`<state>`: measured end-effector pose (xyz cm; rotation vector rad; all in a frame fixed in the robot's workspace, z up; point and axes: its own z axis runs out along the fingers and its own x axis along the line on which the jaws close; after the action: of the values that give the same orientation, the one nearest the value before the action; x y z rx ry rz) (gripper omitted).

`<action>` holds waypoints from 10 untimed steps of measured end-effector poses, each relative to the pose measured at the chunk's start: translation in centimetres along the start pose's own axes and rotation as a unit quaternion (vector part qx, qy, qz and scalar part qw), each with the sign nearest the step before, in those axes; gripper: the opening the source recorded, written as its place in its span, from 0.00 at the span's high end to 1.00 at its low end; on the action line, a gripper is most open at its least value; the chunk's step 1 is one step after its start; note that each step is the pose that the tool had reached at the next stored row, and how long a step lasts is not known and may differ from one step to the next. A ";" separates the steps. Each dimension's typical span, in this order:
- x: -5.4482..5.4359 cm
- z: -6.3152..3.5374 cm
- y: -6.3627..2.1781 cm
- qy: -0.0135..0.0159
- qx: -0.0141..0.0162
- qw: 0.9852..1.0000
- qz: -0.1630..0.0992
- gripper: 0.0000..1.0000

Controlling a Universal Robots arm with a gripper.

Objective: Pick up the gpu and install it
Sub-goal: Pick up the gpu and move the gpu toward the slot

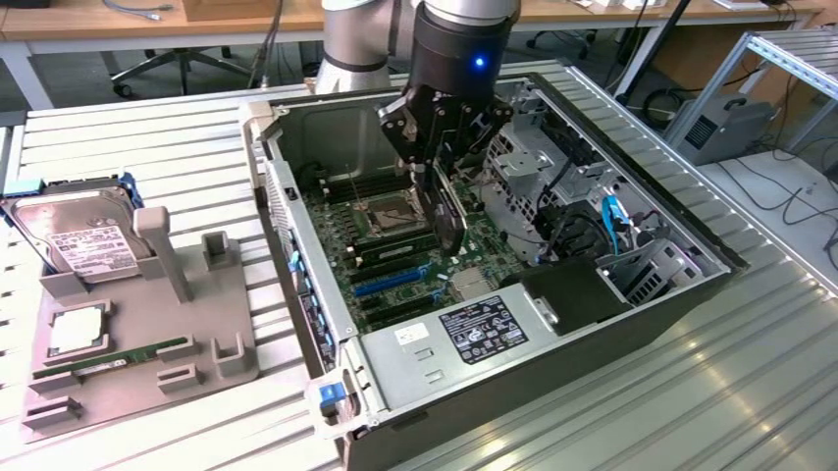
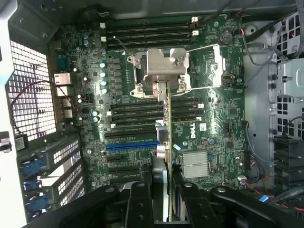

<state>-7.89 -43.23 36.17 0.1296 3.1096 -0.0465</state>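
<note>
Above green motherboard [image 2: 223,118], inside open metal case [image 1: 654,324]: gripper [image 1: 441,157] clenched on thin flat gpu [image 1: 450,218], held edge-on.

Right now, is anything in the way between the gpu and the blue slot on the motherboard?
Nothing visible. The pincer holds the gpu edge-on above the motherboard, and the blue slot lies bare, with no cable across it.

case [image 1: 590,373] 1 | gpu [image 1: 449,218] 1 | hard drive [image 1: 78,240] 1 | RAM stick [image 1: 112,360] 1 (outside case)
</note>
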 end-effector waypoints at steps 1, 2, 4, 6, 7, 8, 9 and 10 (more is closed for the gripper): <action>-0.1 0.05 0.01 0.000 0.000 1.000 0.000 0.73; -0.3 0.11 0.03 0.000 0.000 1.000 0.000 0.73; -0.6 0.21 0.06 0.000 0.000 1.000 0.000 0.73; -1.0 0.33 0.10 0.000 0.000 1.000 0.000 0.73; -1.2 0.39 0.12 0.000 0.000 1.000 0.000 0.73; -1.4 0.47 0.14 0.000 0.000 1.000 0.000 0.73; -1.6 0.54 0.16 0.000 0.000 1.000 0.000 0.73; -1.9 0.63 0.20 0.000 0.000 1.000 0.000 0.73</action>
<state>-5.92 -43.22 35.59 0.1296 3.1095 -0.0475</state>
